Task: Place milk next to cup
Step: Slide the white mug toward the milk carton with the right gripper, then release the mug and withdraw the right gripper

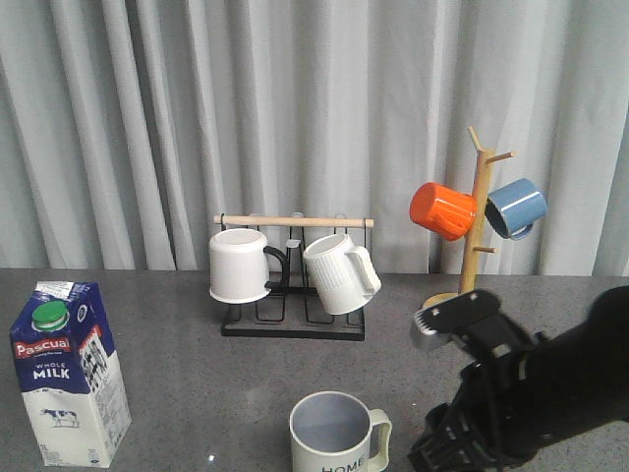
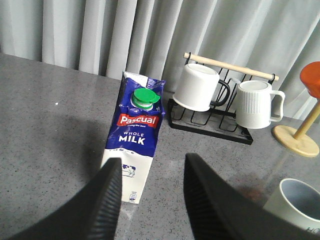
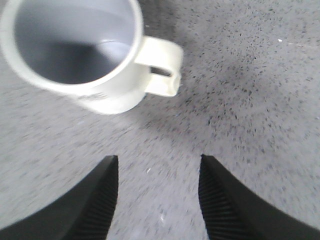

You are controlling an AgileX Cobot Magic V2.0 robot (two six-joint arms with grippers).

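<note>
The milk [image 1: 69, 374], a blue-and-white carton with a green cap, stands upright at the table's front left. In the left wrist view the milk [image 2: 134, 132] is just ahead of my left gripper [image 2: 152, 160], which is open and holds nothing; the left arm is out of the front view. The cup [image 1: 337, 433], cream with a greyish-blue inside and "HOME" lettering, stands at the front centre with its handle to the right. My right gripper [image 3: 159, 157] hovers open over bare table, just short of the cup [image 3: 75, 50] and its handle [image 3: 161, 70]. The right arm [image 1: 521, 393] is at front right.
A black wire rack [image 1: 292, 324] with a wooden bar stands at the back centre, carrying a white mug with a black handle [image 1: 241, 264] and a ribbed white mug [image 1: 339, 273]. A wooden mug tree [image 1: 479, 216] at back right holds an orange mug [image 1: 442, 209] and a blue mug [image 1: 515, 206].
</note>
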